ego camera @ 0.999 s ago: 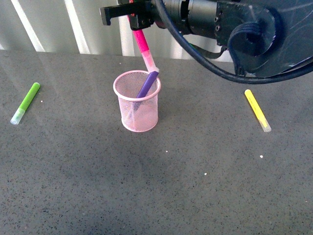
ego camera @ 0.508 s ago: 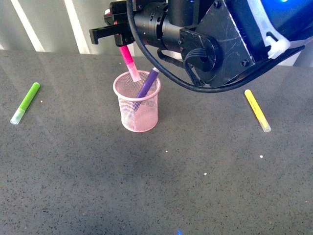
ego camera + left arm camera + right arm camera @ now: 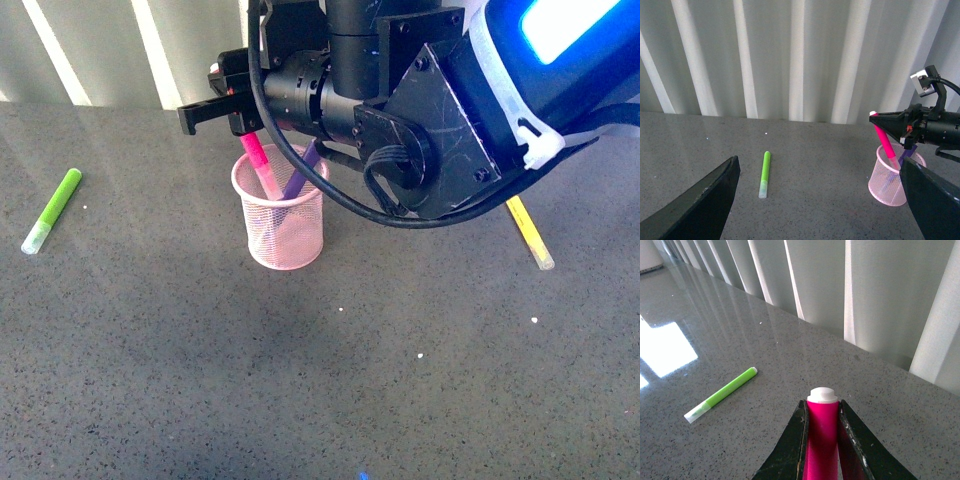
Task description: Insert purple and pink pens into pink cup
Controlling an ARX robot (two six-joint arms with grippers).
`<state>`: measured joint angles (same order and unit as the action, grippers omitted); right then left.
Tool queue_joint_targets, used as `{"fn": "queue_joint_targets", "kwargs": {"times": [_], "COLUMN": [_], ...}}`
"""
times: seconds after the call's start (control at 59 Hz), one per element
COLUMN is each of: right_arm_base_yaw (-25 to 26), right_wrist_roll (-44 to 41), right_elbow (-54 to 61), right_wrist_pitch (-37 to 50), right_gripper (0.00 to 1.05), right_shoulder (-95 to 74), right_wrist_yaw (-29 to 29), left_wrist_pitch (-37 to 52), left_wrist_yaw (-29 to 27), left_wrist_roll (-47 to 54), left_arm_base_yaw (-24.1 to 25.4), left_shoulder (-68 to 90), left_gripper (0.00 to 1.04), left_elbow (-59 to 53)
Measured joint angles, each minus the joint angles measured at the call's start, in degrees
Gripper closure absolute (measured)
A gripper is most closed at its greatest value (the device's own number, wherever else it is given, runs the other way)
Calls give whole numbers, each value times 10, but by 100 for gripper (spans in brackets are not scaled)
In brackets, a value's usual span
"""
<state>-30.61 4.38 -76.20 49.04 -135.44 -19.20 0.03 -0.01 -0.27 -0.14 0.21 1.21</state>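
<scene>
Front view: lime-green marker (image 3: 52,210) lying far left on grey table (image 3: 300,380), yellow marker (image 3: 527,232) far right, partly hidden behind right arm (image 3: 440,110). Right gripper (image 3: 240,112) clenched around pink pen (image 3: 258,165), tilted, lower end inside pink cup (image 3: 280,225). Purple pen (image 3: 298,178) leaning in same cup. Left gripper (image 3: 815,200) spread wide, holding nothing.
</scene>
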Motion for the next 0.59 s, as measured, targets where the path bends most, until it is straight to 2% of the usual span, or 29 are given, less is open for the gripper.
{"fn": "queue_joint_targets", "kwargs": {"times": [0.119,0.593], "right_arm_base_yaw": [-2,7], "right_wrist_roll": [-1,3], "right_elbow": [7,52], "right_wrist_pitch": [0,-21], "right_gripper": [93,13], "right_shoulder": [0,74], "right_wrist_yaw": [4,28], "left_wrist_pitch": [0,0], "left_wrist_yaw": [0,0], "left_wrist_roll": [0,0], "left_arm_base_yaw": [0,0], "left_shoulder": [0,0], "left_gripper": [7,7], "left_elbow": [0,0]}}
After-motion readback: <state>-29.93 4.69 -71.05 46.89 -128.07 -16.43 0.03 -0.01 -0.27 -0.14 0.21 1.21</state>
